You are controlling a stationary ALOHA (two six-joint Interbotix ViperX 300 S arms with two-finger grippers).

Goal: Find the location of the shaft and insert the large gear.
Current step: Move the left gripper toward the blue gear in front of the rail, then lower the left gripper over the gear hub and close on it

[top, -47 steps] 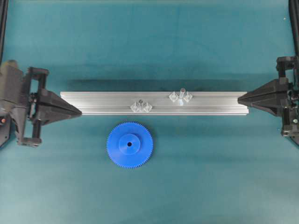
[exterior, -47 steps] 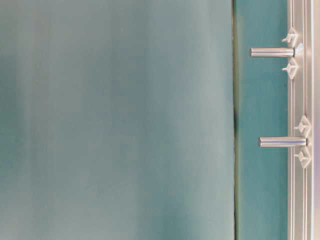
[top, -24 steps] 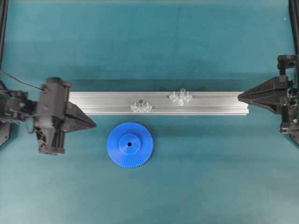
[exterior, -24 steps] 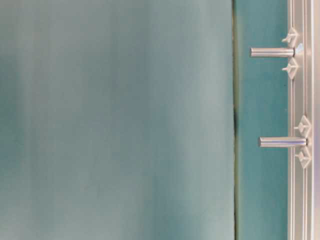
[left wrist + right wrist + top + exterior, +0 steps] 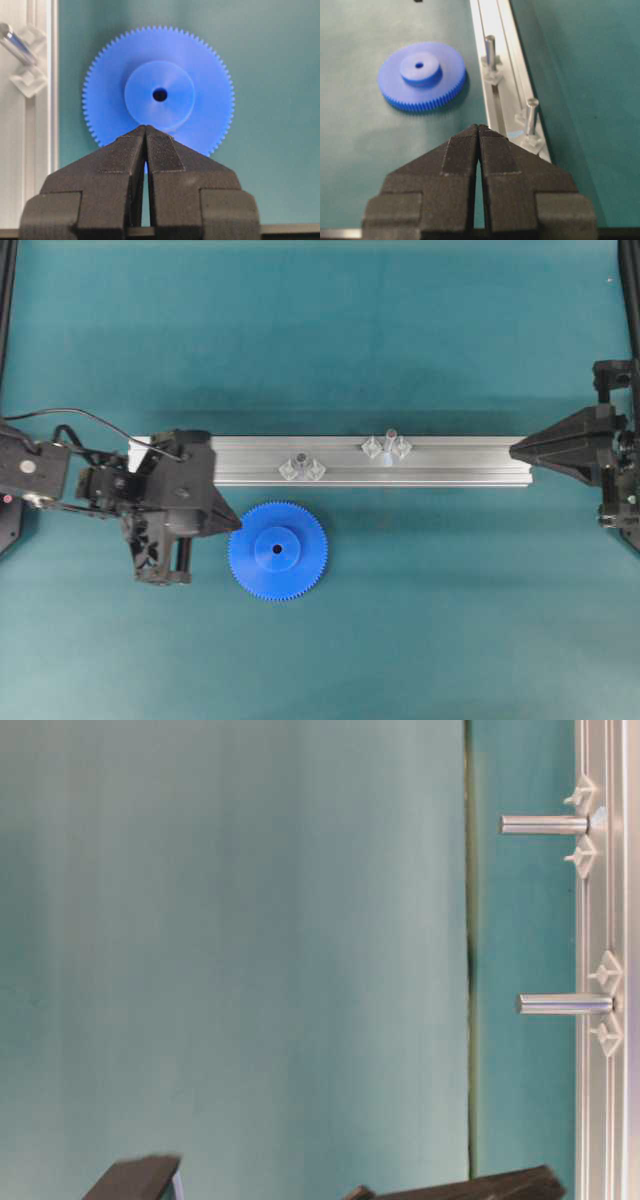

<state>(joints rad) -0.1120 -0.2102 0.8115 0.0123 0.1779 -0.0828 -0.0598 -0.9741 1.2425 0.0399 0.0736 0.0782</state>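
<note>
The left gripper [image 5: 232, 528] is clenched on nothing, its tips at the gear's [image 5: 278, 551] nine o'clock edge. It must spread its jaws before grasping the gear, which lies flat at the rail's [image 5: 460, 462] six o'clock side. The shaft [image 5: 390, 437] stands at the gear's one o'clock. A second ago this gripper sat at the rail's left end; the right gripper [image 5: 513, 450], also clenched, has not moved.

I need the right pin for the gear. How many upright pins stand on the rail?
2. One pin stands right of the rail's middle; the other pin stands left of it, nearer the blue gear.
</note>
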